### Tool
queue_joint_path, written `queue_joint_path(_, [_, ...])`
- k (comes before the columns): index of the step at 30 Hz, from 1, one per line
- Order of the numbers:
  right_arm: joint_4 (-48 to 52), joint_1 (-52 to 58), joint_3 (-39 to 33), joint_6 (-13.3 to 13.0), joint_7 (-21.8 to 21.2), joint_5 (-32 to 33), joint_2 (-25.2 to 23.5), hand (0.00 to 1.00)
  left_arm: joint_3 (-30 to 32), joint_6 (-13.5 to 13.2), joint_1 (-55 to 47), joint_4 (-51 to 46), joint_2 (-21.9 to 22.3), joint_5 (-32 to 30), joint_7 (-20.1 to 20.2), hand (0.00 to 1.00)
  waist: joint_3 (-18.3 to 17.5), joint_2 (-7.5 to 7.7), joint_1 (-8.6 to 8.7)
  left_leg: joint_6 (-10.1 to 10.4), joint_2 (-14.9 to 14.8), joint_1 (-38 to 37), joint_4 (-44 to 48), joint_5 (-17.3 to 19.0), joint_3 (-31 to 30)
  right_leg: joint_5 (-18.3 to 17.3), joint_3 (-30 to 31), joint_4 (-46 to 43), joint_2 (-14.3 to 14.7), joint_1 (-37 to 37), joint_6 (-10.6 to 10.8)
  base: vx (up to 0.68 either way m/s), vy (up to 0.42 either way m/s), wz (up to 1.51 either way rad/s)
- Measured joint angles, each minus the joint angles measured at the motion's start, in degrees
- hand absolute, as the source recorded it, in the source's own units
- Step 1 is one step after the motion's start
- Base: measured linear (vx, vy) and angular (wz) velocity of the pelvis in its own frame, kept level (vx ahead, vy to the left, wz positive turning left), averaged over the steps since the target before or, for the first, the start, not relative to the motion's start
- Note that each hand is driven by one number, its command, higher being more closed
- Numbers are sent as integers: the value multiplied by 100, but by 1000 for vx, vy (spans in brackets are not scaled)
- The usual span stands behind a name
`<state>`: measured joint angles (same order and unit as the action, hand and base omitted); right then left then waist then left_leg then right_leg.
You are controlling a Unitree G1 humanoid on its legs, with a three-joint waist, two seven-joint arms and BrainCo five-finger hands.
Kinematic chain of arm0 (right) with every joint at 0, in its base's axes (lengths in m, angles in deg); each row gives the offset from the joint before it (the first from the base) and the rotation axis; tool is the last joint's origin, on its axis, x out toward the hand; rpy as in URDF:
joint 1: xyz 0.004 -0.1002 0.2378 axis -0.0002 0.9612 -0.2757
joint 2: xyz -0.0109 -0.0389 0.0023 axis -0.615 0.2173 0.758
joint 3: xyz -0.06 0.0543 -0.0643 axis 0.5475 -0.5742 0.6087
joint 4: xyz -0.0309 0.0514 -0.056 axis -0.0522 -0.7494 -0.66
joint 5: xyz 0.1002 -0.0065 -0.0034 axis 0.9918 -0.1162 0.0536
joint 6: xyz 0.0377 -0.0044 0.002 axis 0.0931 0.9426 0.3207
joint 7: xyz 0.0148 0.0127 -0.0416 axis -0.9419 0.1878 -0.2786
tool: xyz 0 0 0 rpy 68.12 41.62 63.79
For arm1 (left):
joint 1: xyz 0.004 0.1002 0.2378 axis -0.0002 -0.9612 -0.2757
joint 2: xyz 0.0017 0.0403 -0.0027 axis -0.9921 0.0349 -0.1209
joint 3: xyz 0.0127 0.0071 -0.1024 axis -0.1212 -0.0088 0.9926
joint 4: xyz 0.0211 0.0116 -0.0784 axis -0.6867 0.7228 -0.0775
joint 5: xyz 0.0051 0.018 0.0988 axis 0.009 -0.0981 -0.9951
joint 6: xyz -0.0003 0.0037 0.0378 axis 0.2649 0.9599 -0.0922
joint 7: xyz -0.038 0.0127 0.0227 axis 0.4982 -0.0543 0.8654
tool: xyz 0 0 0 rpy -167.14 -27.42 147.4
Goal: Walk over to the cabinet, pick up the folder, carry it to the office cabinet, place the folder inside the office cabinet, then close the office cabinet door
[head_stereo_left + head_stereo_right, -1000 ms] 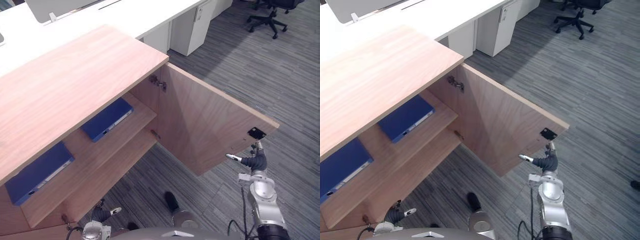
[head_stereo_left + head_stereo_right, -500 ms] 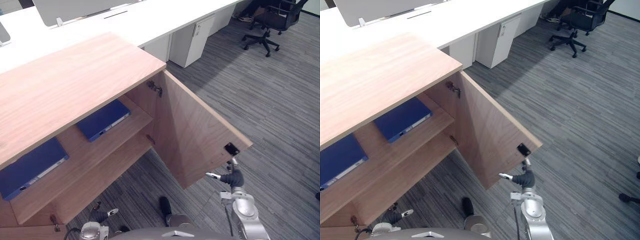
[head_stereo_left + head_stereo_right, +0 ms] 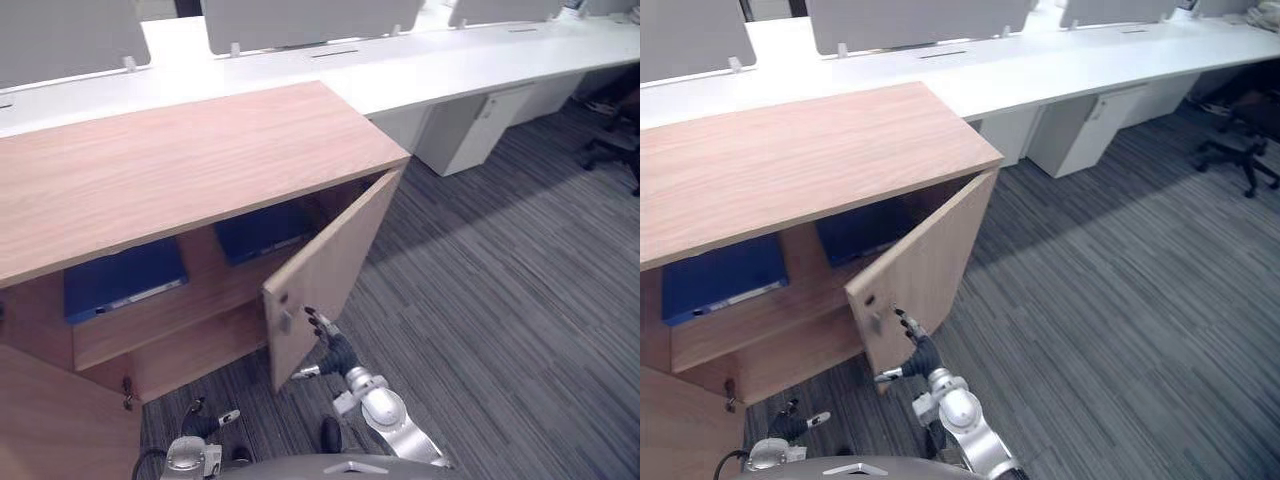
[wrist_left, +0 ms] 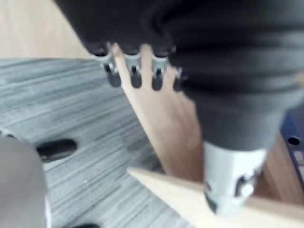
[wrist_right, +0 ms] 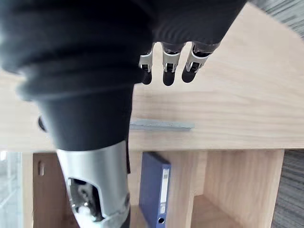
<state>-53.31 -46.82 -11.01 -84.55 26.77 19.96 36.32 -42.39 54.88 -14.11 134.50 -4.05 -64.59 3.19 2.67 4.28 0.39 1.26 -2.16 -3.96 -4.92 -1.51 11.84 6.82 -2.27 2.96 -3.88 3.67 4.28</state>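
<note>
The wooden office cabinet (image 3: 190, 160) holds two blue folders lying on its upper shelf, one on the left (image 3: 122, 282) and one further right (image 3: 262, 230), partly behind the right door (image 3: 325, 270). That door stands about half shut. My right hand (image 3: 335, 345) is open, its straight fingers (image 5: 164, 64) against the door's outer face above a grey handle (image 5: 161, 125). A blue folder (image 5: 159, 190) shows past the door's edge. My left hand (image 3: 205, 425) hangs low by the cabinet's foot, open and holding nothing.
The cabinet's left door (image 3: 55, 420) stands open at the lower left. Long white desks (image 3: 400, 70) with grey screens run behind the cabinet, with a white pedestal (image 3: 465, 135) beneath. An office chair (image 3: 1240, 135) stands at the far right on grey carpet (image 3: 500, 300).
The right door has swung from wide open to about half shut, with my right hand moving from its edge onto its outer face. The camera has turned, shifting the whole view.
</note>
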Motion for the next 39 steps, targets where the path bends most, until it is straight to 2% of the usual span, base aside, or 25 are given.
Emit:
queue_joint_path(5, [-137,-70,-176,5,11,-4,11,0,-62,0,1,-1,-12,0,-17,0,-48,86,-41,-148,212,46,-2,59,-111,-55,-22,-29,-189,-5,115,36,96,15])
queue_joint_path(7, [-142,-75,-570,6,49,-4,-12,0,-110,0,0,-4,-61,0,-16,0,-75,125,-44,-192,294,77,-1,84,-167,-53,-58,-41,-267,-7,223,68,72,17])
queue_joint_path(13, [-640,43,-1603,32,257,-175,-20,0,-116,-1,-9,-49,-148,2,-14,0,-67,150,-51,-317,418,75,1,104,-447,-148,-292,-75,-401,-163,241,73,42,29])
queue_joint_path(22, [-2094,215,-2444,169,429,-215,-199,0,-59,-1,-11,-38,-197,7,-5,0,-48,106,-33,-312,385,71,1,102,-886,-415,-648,-252,-387,-306,119,27,-18,25])
queue_joint_path(28, [-2964,307,-2722,322,441,-189,-358,0,74,4,-65,20,-144,81,-6,0,-49,77,-13,-286,368,22,-1,74,-1017,-516,-738,-273,-373,-391,70,-36,-32,8])
queue_joint_path(37, [-3570,316,-3015,483,596,-114,-413,0,121,11,-52,151,-91,185,-6,0,-8,5,33,-281,365,-18,-5,54,-1031,-540,-778,-247,-376,-456,89,-16,-9,3])
queue_joint_path(39, [-3751,227,-3119,491,640,-110,-423,0,122,11,-49,162,-84,248,-5,0,-17,30,42,-281,365,-14,-5,54,-1022,-531,-773,-236,-375,-456,95,0,0,0])
